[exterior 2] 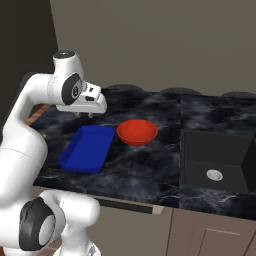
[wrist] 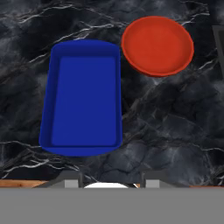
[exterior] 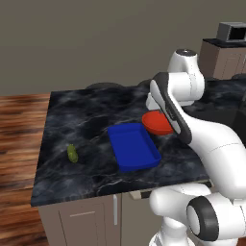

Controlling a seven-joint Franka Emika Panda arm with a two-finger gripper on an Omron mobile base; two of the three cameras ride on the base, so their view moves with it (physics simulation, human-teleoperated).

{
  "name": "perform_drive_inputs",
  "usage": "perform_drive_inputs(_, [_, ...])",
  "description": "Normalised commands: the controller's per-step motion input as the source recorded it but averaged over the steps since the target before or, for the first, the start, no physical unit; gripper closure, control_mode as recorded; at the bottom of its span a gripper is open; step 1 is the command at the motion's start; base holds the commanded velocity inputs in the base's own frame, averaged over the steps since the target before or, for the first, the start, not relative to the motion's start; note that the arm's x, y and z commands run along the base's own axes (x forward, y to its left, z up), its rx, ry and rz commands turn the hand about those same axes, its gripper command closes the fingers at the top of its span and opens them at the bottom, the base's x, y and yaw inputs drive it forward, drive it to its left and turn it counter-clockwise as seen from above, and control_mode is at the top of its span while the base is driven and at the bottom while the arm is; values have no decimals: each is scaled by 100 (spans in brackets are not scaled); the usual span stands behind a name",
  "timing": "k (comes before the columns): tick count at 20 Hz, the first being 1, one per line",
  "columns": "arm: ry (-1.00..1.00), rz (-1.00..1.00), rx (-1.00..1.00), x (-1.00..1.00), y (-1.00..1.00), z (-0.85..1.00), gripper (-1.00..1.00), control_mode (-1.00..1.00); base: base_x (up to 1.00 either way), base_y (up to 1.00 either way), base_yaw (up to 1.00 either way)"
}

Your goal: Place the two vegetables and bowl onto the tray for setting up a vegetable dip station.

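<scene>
Dark marbled desk (exterior: 86, 120) carries everything, with wood floor to its left and a sink (exterior 2: 215, 160) sunk in at the right. At its middle the blue tray (wrist: 83, 98) lies empty, the red bowl (wrist: 157, 43) just beside one corner, apart from it as far as I can tell. The pickle (exterior: 72, 153) lies alone, well apart to the left, near the desk's front-left edge. No carrot is visible. The end effector (exterior 2: 89, 114) hangs above the tray's near end, holding nothing; I cannot tell how far apart its tips are. Risks, as I judge: nudging the pickle could roll it off the near edge, and the bowl, about as wide as the tray, may perch on the rim and crowd out the vegetables. Open room lies left and behind the tray.
</scene>
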Motion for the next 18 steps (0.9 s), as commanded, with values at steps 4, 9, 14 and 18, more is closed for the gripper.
perform_drive_inputs(4, [0,0,0,-1,0,0,-100,-100,0,0,0])
perform_drive_inputs(9, [0,0,1,0,-14,-3,-100,-100,0,0,0])
perform_drive_inputs(14, [0,2,13,0,-33,0,-100,-100,0,0,0])
perform_drive_inputs(18, [0,5,18,0,-42,0,-100,-100,0,0,0])
